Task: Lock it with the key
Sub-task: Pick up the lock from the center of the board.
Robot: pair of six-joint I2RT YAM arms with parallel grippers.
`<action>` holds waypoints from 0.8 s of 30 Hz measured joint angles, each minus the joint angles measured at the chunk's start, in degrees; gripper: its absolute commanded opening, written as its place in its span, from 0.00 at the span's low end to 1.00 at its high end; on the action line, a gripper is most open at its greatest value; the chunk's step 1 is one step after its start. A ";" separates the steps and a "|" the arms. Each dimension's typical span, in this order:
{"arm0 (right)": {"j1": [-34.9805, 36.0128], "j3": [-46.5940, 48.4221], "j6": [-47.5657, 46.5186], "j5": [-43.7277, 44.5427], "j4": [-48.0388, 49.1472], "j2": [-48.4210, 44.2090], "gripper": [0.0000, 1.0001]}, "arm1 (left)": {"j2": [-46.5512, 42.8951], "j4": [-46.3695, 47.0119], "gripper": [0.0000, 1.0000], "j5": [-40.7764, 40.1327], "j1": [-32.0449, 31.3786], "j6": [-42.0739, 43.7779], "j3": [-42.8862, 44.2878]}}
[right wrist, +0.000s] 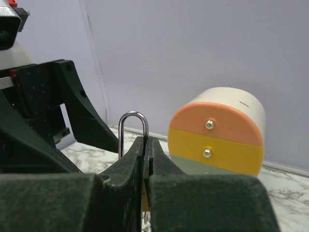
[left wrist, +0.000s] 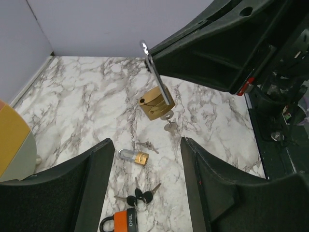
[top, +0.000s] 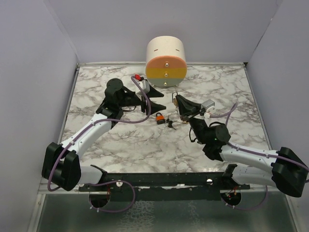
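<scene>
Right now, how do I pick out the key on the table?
From the striped drawer unit at the back, come forward to the orange padlock. The key bunch lies beside it, toward the right arm; only it has black heads, unlike the bare silver keys nearby.

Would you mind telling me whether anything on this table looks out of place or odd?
Nothing looks spilled or broken. One oddity: the large brass padlock hangs tilted above the table, pinched by its shackle in the right tool, keys dangling beneath it. The black-headed key bunch lies untouched beside the orange padlock.
</scene>
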 measured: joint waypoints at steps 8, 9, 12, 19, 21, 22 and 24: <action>0.00 -2.23 0.13 -3.04 0.31 -0.61 0.01 | 0.04 6.43 0.62 -1.18 -3.91 -2.82 0.00; 0.00 -2.75 0.11 -3.41 0.42 -0.61 0.01 | 0.04 7.67 0.61 -1.36 -4.17 -3.58 0.00; 0.00 -3.45 0.09 -4.00 0.48 -0.76 0.01 | 0.04 10.71 0.61 -2.36 -4.52 -5.64 -0.02; 0.00 -3.74 -0.02 -4.76 1.29 -2.12 0.01 | 0.07 14.32 0.56 -4.66 -4.90 -8.98 -0.07; 0.00 -3.74 -0.02 -4.96 1.40 -2.27 0.01 | 0.26 14.91 0.54 -4.72 -5.01 -9.64 -0.07; 0.00 -3.74 -0.02 -5.03 1.42 -2.29 0.01 | 0.44 15.13 0.53 -4.74 -5.03 -9.90 -0.07; 0.00 -3.74 -0.02 -5.14 1.42 -2.29 0.01 | 1.05 15.47 0.53 -4.72 -5.18 -10.56 -0.07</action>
